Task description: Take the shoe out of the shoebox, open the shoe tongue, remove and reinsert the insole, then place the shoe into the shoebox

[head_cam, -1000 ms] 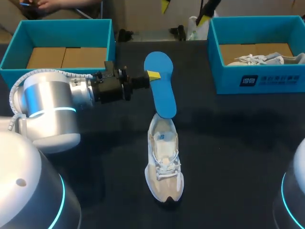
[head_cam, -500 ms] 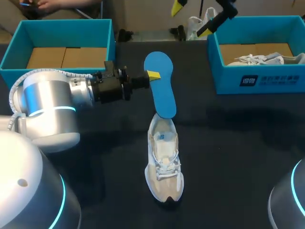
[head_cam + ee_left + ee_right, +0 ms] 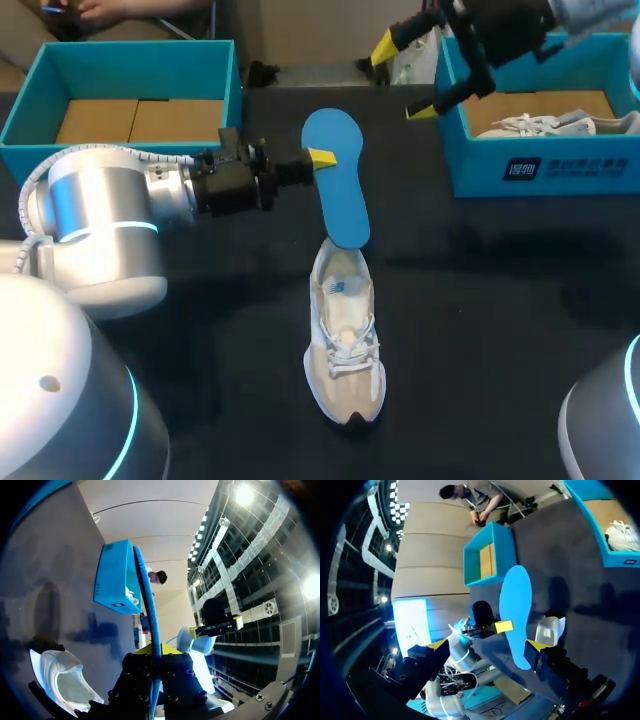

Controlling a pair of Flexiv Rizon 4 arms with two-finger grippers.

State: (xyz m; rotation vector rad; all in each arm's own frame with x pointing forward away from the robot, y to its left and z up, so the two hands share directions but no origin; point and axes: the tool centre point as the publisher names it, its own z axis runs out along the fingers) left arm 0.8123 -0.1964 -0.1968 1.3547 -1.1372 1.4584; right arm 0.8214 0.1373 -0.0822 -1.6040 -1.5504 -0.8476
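The blue insole (image 3: 335, 180) is held about level, high above the desk and clear of the shoe (image 3: 345, 345). The left pincer (image 3: 318, 158) is clamped on the insole's side edge, in the half farther from the shoe. The right pincer (image 3: 403, 78) hangs well beyond the shoe, spread wide and empty. The shoe lies flat on the desk (image 3: 500, 300). The insole looks thin, light and floppy, so pushed from that far end it will likely buckle. A second hold near the shoe end should steer it. The soft, light shoe may slide; bracing its heel seems wise.
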